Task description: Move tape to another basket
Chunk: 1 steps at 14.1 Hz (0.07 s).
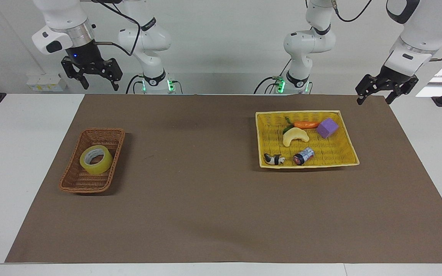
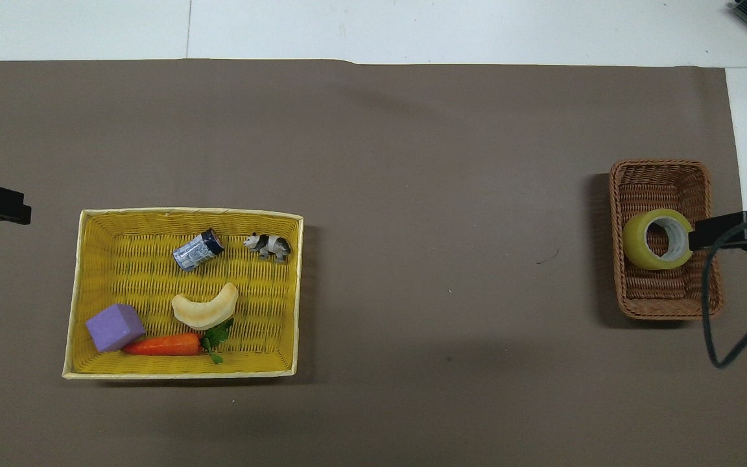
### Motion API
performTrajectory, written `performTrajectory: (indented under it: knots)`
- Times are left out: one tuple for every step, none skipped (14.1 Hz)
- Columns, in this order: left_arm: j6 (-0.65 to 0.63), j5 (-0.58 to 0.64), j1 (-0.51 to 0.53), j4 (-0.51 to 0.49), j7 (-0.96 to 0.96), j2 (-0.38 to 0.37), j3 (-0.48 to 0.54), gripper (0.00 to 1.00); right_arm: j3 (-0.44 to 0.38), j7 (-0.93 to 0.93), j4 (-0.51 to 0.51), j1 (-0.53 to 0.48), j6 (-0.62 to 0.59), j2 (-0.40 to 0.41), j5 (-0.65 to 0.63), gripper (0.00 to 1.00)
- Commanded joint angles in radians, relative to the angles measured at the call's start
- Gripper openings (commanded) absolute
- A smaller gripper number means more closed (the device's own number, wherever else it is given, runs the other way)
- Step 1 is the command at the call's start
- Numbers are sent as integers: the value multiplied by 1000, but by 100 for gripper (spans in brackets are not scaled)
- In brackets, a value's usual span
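The tape (image 1: 96, 159), a yellow roll with a pale core, lies in the small brown wicker basket (image 1: 102, 130) toward the right arm's end of the table. It also shows in the overhead view (image 2: 657, 239), in the basket (image 2: 659, 166). My right gripper (image 1: 98, 85) is open and empty, raised high; in the overhead view one of its fingers (image 2: 717, 230) hangs over the basket's outer rim. My left gripper (image 1: 374, 100) is open and empty, raised over the mat's corner at the left arm's end, where the arm waits.
A flat yellow woven tray (image 1: 301, 112) toward the left arm's end holds a carrot (image 1: 306, 124), a purple cube (image 1: 327, 127), a pale crescent toy (image 1: 295, 136), a small can (image 1: 303, 156) and a panda figure (image 1: 274, 159). A brown mat (image 1: 205, 191) covers the table.
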Motion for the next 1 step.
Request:
performTrajectory:
  knots:
    - [-11,8,12,-3,-9,-8,-9,100,3,-16,-13,-12,2,-12,-3,100]
